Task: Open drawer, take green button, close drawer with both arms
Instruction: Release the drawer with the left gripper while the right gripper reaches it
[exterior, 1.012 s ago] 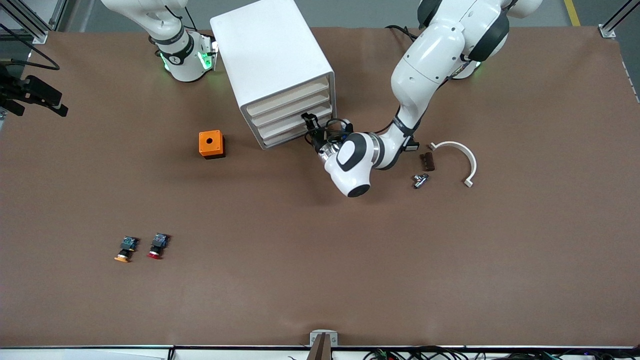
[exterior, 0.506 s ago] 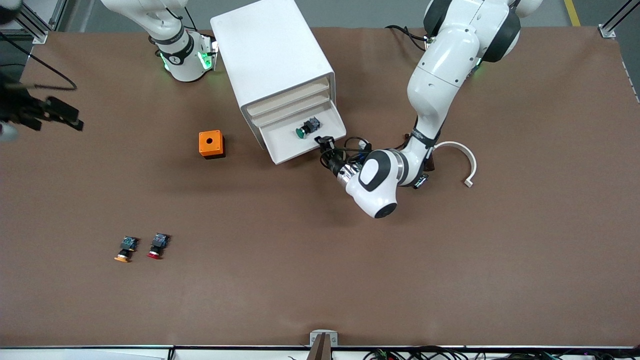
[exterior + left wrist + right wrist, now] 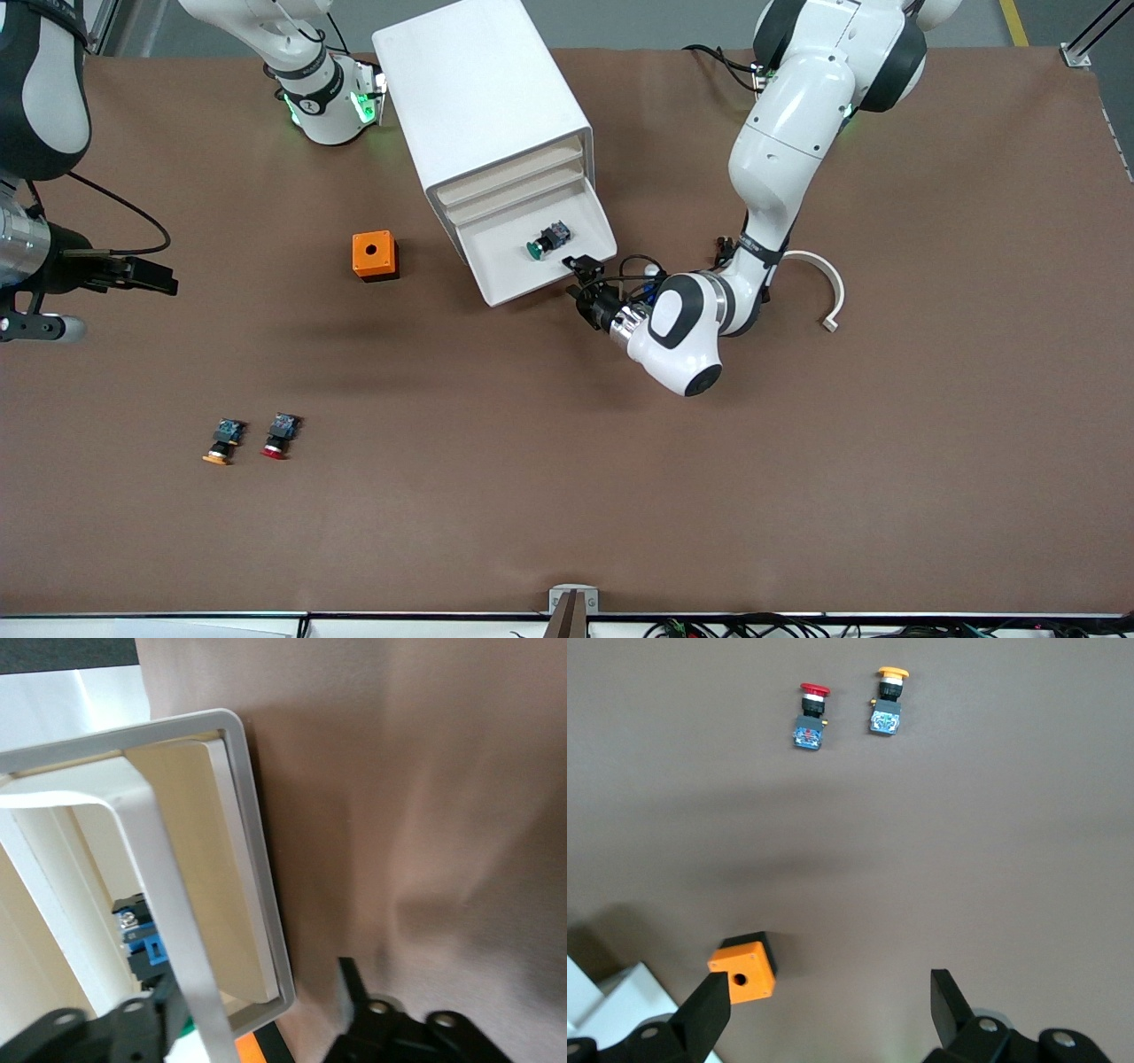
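The white cabinet (image 3: 478, 97) stands near the robots' bases. Its lowest drawer (image 3: 505, 261) is pulled out. The green-capped button (image 3: 542, 244) lies in it on its side; its bluish block also shows in the left wrist view (image 3: 142, 935). My left gripper (image 3: 580, 270) is low at the drawer's front corner toward the left arm's end. It is open, and the beige-edged drawer front (image 3: 204, 859) stands between its fingers (image 3: 252, 988). My right gripper (image 3: 155, 276) is open and empty, up over the right arm's end of the table (image 3: 828, 988).
An orange box (image 3: 375, 255) with a round hole sits beside the cabinet toward the right arm's end, also in the right wrist view (image 3: 744, 967). The orange-capped button (image 3: 221, 441) and red-capped button (image 3: 280, 436) lie nearer the camera. A white curved piece (image 3: 834, 276) lies by the left arm.
The lowest drawer has slid out toward the camera with my left gripper at its front, uncovering the green button. The right arm has swung in over its end of the table.
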Robot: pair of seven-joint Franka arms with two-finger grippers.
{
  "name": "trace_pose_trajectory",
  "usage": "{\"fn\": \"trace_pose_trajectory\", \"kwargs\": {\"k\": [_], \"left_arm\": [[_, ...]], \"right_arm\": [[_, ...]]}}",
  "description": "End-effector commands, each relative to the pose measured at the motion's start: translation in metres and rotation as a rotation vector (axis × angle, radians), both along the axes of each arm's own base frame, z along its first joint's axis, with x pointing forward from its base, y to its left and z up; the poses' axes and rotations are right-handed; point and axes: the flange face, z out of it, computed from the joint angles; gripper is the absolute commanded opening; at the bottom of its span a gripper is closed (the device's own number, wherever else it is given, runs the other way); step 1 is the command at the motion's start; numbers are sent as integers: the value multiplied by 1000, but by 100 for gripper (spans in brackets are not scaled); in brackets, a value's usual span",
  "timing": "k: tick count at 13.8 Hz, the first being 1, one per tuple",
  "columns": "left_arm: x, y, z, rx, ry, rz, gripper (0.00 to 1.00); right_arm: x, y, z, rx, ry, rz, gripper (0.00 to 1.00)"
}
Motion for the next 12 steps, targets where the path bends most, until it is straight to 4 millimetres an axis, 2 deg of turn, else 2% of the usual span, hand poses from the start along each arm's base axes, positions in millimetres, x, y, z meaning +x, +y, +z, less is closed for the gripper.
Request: {"fn": "trace_pose_trajectory", "kwargs": {"k": [1, 3, 6, 8, 9, 11, 12], "left_arm": [[25, 22, 15, -8, -44, 34, 92], [54, 41, 40, -27, -88, 73, 95], [76, 71, 59, -1, -140, 88, 99], [87, 76, 83, 30, -213, 57, 99], [91, 81, 91, 37, -229, 53, 99], [105, 102, 118, 44, -274, 75, 99], [106, 104, 121, 62, -290, 57, 99]], "right_arm": [[-4, 56, 3, -11, 13, -137, 100], [-8, 100, -3, -30, 18, -195, 100], [-21, 180, -21, -39, 4, -348, 100], [-39, 235, -39, -64, -4, -450, 100], [-49, 256, -48, -75, -5, -487, 100], [-72, 301, -70, -85, -25, -568, 100], [-83, 321, -78, -82, -38, -596, 100]]}}
